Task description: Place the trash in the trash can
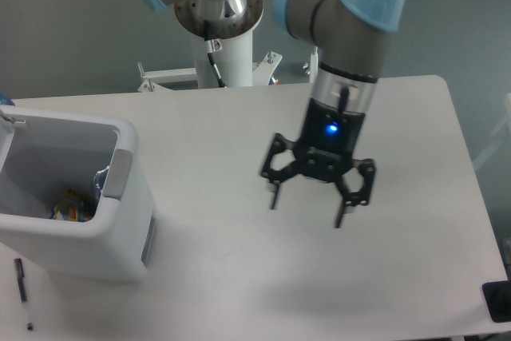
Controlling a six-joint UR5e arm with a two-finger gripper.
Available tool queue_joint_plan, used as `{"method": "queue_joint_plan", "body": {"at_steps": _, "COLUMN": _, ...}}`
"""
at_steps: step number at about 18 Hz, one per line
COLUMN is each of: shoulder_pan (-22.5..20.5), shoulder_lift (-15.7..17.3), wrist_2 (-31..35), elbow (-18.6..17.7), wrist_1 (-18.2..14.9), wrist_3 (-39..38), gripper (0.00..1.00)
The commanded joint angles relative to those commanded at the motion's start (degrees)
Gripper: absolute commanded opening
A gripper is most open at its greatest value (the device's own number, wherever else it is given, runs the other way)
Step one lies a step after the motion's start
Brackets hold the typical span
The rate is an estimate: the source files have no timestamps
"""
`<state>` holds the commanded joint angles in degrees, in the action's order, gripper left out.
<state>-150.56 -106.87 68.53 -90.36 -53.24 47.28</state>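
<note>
We are using the trash can (76, 221) as our landmark, sitting at the table's (239, 293) left edge. The trash (77, 201) is lying inside it, low against its right wall. The pen (22, 289) is lying just in front of its left corner. The gripper (306, 202) is hanging well to its right, above the tabletop.
</note>
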Motion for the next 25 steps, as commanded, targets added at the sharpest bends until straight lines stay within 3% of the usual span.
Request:
{"method": "queue_joint_plan", "body": {"at_steps": 5, "shoulder_pan": 1.66, "shoulder_lift": -3.16, "wrist_2": 10.28, "elbow": 5.71, "wrist_1": -11.24, "wrist_3": 5.52, "gripper": 1.00}}
{"method": "queue_joint_plan", "body": {"at_steps": 7, "shoulder_pan": 3.07, "shoulder_lift": -3.96, "wrist_2": 13.37, "elbow": 7.12, "wrist_1": -13.81, "wrist_3": 9.47, "gripper": 1.00}}
{"method": "queue_joint_plan", "body": {"at_steps": 16, "shoulder_pan": 4.13, "shoulder_lift": -4.49, "wrist_2": 16.28, "elbow": 6.43, "wrist_1": -13.64, "wrist_3": 10.37, "gripper": 1.00}}
{"method": "queue_joint_plan", "body": {"at_steps": 19, "shoulder_pan": 4.31, "shoulder_lift": -4.66, "wrist_2": 21.27, "elbow": 6.69, "wrist_1": -14.08, "wrist_3": 11.95, "gripper": 1.00}}
{"method": "queue_joint_plan", "body": {"at_steps": 25, "shoulder_pan": 5.62, "shoulder_lift": -4.22, "wrist_2": 22.17, "elbow": 6.42, "wrist_1": -14.87, "wrist_3": 19.86, "gripper": 1.00}}
